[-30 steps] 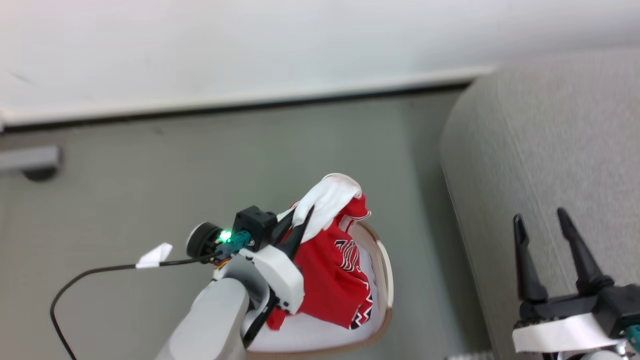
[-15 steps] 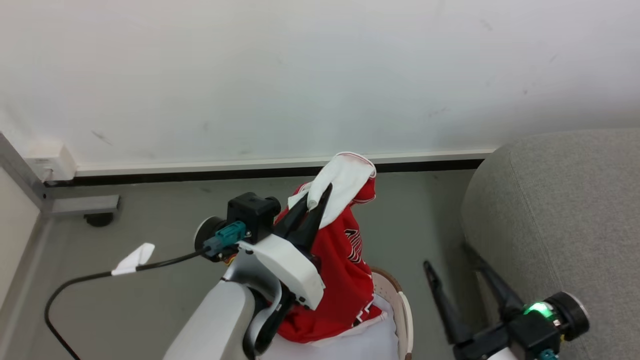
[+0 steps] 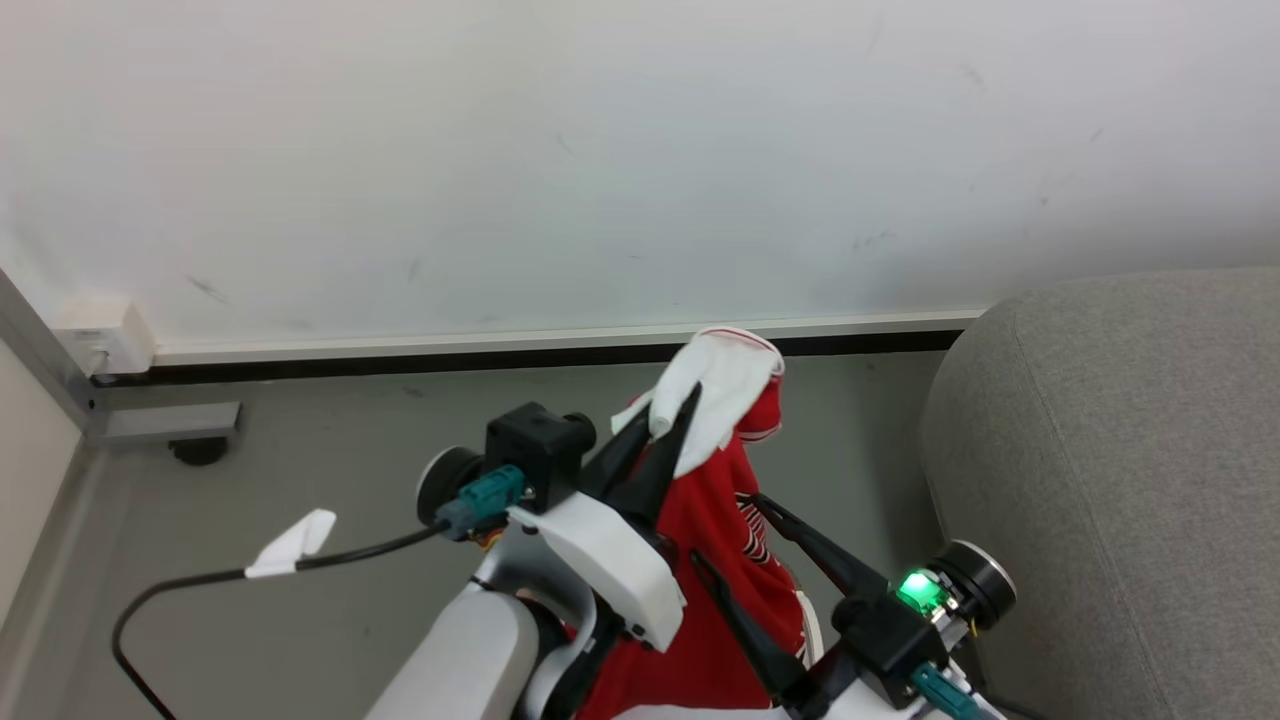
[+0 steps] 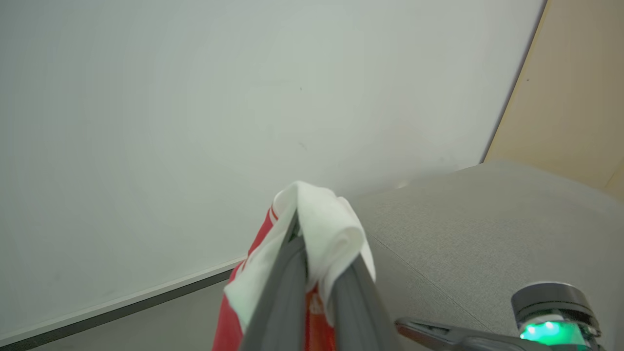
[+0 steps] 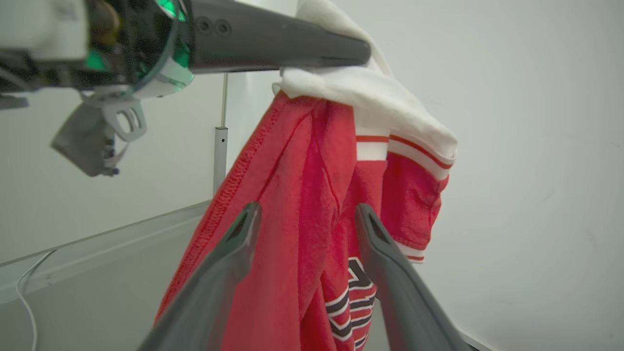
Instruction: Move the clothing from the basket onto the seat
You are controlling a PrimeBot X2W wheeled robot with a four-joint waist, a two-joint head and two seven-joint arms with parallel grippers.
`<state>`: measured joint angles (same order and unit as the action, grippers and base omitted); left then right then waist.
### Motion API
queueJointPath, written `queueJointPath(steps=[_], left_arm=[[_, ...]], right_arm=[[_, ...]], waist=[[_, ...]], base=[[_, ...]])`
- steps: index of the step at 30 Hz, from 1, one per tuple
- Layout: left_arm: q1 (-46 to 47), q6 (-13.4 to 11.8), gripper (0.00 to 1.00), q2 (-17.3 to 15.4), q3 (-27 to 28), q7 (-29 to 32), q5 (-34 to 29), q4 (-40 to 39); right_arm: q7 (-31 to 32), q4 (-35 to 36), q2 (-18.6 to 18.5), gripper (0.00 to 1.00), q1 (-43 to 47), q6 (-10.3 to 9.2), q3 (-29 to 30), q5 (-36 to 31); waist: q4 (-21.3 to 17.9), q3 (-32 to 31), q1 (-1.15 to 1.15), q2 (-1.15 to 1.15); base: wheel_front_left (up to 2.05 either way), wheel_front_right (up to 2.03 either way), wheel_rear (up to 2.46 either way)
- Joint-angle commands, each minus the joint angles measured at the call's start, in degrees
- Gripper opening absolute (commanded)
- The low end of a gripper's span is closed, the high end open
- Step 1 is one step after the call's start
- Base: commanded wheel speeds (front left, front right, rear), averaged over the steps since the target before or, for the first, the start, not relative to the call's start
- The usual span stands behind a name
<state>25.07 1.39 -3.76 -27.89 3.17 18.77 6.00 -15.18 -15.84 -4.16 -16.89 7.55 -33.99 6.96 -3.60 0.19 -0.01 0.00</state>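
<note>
The red clothing [image 3: 720, 520] with white trim hangs in the air from my left gripper [image 3: 680, 415], which is shut on its white folded band [image 4: 326, 229]. In the left wrist view my left gripper [image 4: 304, 243] pinches that band. My right gripper [image 3: 725, 527] is open, its two fingers on either side of the hanging red fabric [image 5: 302, 170] in the right wrist view, where it [image 5: 308, 209] has cloth between the tips. A sliver of the basket rim [image 3: 807, 628] peeks out below the garment. The grey seat [image 3: 1120, 480] lies to the right.
A pale wall and dark baseboard [image 3: 500, 355] run behind. A black cable with a white tag [image 3: 295, 535] hangs from my left arm, and on the grey floor is a grey metal bracket [image 3: 165, 420] at the left. The seat's rounded arm [image 4: 487, 219] is close beside the garment.
The head camera has tilted up. My left gripper has carried the clothing higher and a little right. My right gripper swung in from the right and now straddles the hanging fabric.
</note>
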Motion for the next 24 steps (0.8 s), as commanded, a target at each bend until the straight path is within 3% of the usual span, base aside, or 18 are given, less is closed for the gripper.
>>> queueJointPath(steps=[1,7,13,14,15,17,24], left_arm=[[-1.0,-0.1,0.0,0.1,-0.4,0.3,-0.1,-0.9],[-1.4,-0.7,0.0,0.5,-3.5,1.8,0.6,-3.7],[-0.6,-1.9,0.0,0.7,-5.5,1.9,2.4,-5.2],[-0.5,-2.1,0.0,0.7,-5.9,1.8,2.6,-5.3],[-0.5,-2.4,0.0,0.8,-6.2,1.7,2.9,-5.4],[-0.5,-2.8,0.0,0.8,-6.8,1.6,3.7,-5.6],[-0.9,-4.4,0.0,0.6,-6.6,1.0,4.6,-4.9]], right_arm=[[0.0,-1.8,0.2,1.0,-1.7,-0.12,-0.1,-0.5],[0.0,-10.9,1.2,1.0,-6.9,-0.12,-1.5,-1.4],[0.0,-15.2,1.2,1.0,-9.7,-0.12,-3.8,3.2],[0.0,-16.1,1.2,0.96,-10.1,-0.12,-4.1,3.8],[0.0,-16.6,1.2,0.49,-10.5,-0.12,-4.4,4.4],[0.0,-17.2,1.2,0.0,-10.8,-0.12,-4.9,5.7],[0.0,-17.3,1.2,0.0,-11.2,-0.12,-5.0,8.0]], waist=[[-0.1,0.0,0.01,0.0],[0.0,0.0,0.01,0.0],[0.9,-0.2,0.01,0.0],[1.0,-0.2,0.01,0.0],[1.1,-0.3,0.01,0.0],[1.3,-0.4,0.01,0.0],[1.3,-0.5,0.01,0.0]], base=[[0.0,0.0,0.0],[0.0,0.0,0.0],[0.0,0.0,0.0],[0.0,0.0,0.0],[0.0,0.0,0.0],[0.0,0.0,0.0],[0.0,0.0,0.0]])
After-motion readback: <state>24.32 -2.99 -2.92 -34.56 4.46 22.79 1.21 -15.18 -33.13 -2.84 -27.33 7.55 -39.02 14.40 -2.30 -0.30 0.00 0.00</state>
